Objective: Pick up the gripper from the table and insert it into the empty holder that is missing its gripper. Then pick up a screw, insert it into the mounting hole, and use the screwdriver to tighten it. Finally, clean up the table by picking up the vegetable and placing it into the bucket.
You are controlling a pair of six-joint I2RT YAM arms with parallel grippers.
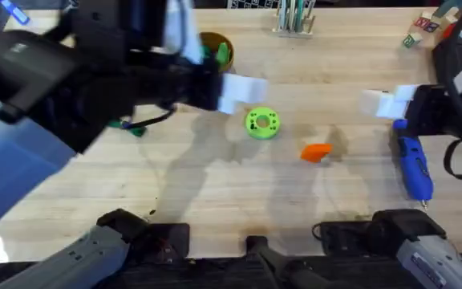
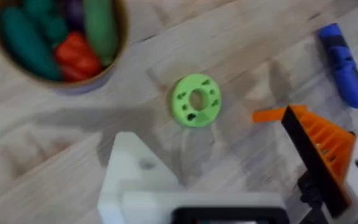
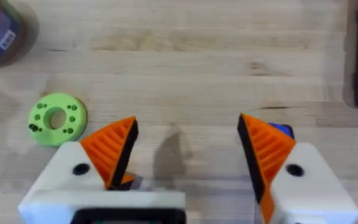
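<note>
On the wooden table (image 1: 215, 185), the small bare orange gripper wedge (image 1: 316, 152) is lying flat, to the right of the bright-green ring-shaped disc (image 1: 261, 123) and a little nearer to the arms' bases. Nothing is touching it.

The left gripper (image 2: 247, 168) is hanging above the table, near the bucket (image 1: 216, 50). On one side it is carrying an orange ribbed finger (image 2: 325, 149); on the other side the white holder (image 2: 132, 177) is standing bare, without its wedge. It is holding nothing, and I cannot tell how far it is opened.

The right gripper (image 3: 188, 149) is hanging wide open over the table, with its two orange ribbed pads (image 3: 110, 146) well apart and nothing between them. In the right wrist view, a small orange piece is showing just under one finger, and a bit of blue behind the other.

The blue electric screwdriver (image 1: 414, 167) is lying on the table at the right side, near the right gripper, with its dark tip pointing toward the bases.

The bucket is standing at the far side of the table and is containing green and red toy vegetables (image 2: 73, 53). The thin green vegetable (image 1: 129, 126) is lying on the table at the left, partly hidden under the left arm.
</note>
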